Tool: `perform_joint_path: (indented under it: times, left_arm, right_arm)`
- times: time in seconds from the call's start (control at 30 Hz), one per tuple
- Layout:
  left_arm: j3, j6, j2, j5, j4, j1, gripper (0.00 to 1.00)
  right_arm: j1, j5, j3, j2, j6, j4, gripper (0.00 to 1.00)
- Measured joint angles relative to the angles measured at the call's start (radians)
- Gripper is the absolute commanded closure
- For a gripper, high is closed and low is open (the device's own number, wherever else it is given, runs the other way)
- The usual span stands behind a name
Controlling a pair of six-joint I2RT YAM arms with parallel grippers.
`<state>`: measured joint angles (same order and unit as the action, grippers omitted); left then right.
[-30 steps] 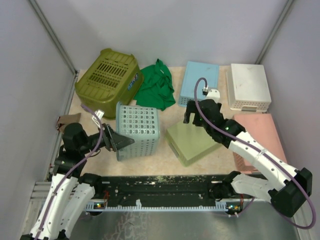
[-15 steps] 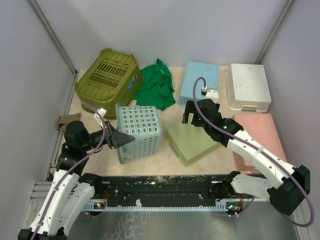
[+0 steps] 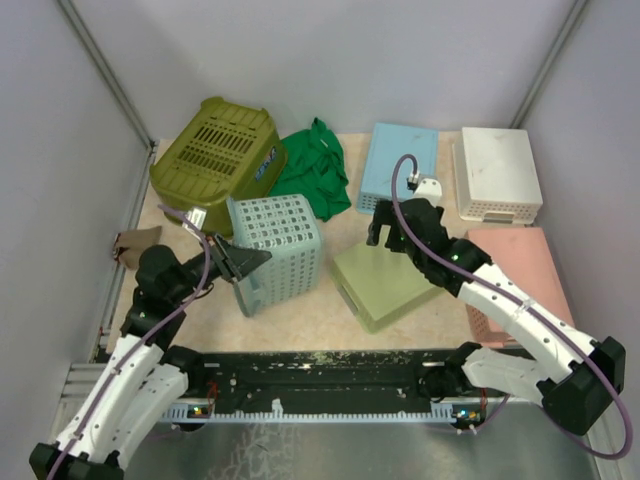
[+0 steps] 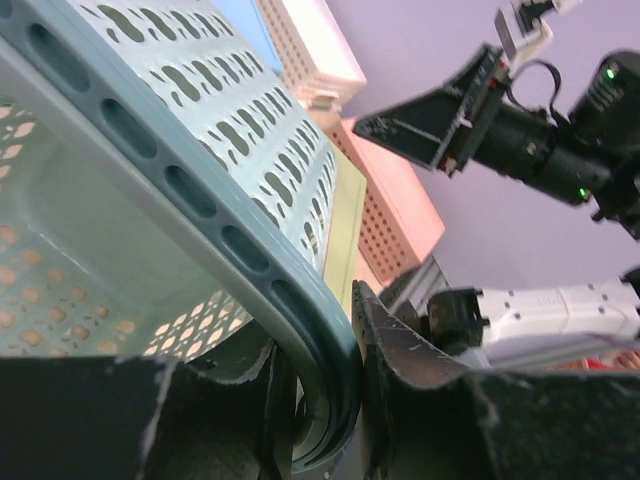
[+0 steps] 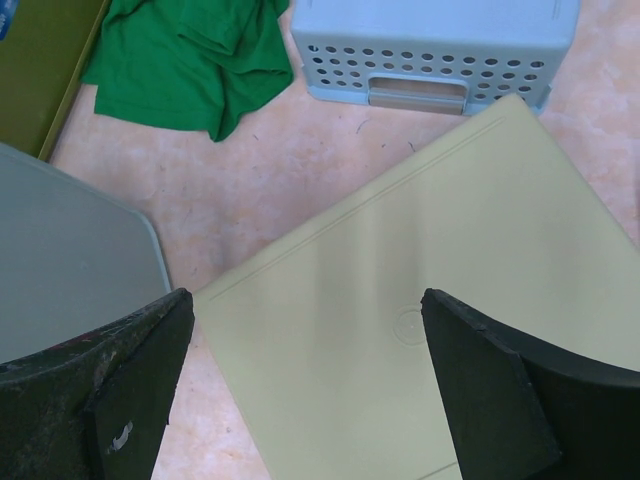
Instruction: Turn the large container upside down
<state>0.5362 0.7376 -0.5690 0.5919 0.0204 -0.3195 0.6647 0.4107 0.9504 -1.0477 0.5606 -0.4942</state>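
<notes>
A teal perforated basket (image 3: 280,250) stands tilted on the table left of centre, its open side toward my left arm. My left gripper (image 3: 243,262) is shut on its rim; in the left wrist view the rim (image 4: 310,330) sits pinched between the two fingers (image 4: 400,350). My right gripper (image 3: 387,238) is open and empty, hovering over a flat pale-green upturned container (image 3: 385,285), which fills the right wrist view (image 5: 420,300) between the spread fingers (image 5: 130,400). The teal basket's side shows at the left of that view (image 5: 70,260).
A big olive basket (image 3: 215,155) lies upside down at the back left. A green cloth (image 3: 315,170) lies next to it. A light-blue bin (image 3: 400,160), a white bin (image 3: 498,172) and a pink bin (image 3: 520,270) sit bottom up on the right.
My left gripper has swung toward the back, swivelling the teal basket with it. The right arm has barely moved.
</notes>
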Motion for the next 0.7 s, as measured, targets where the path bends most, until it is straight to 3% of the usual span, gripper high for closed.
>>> perform_joint_path:
  times: [0.3, 0.63, 0.7]
  left_arm:
    - [-0.075, 0.097, -0.046, -0.342, -0.244, -0.138, 1.0]
    - [-0.077, 0.179, -0.249, -0.621, -0.502, -0.262, 1.0]
    - [-0.053, 0.181, -0.287, -0.662, -0.509, -0.279, 0.93]
  right_arm:
    - [0.0, 0.019, 0.0, 0.03, 0.0, -0.003, 0.04]
    - [0.0, 0.032, 0.0, 0.035, -0.002, -0.011, 0.04]
    - [0.0, 0.035, -0.001, 0.04, -0.002, -0.014, 0.04]
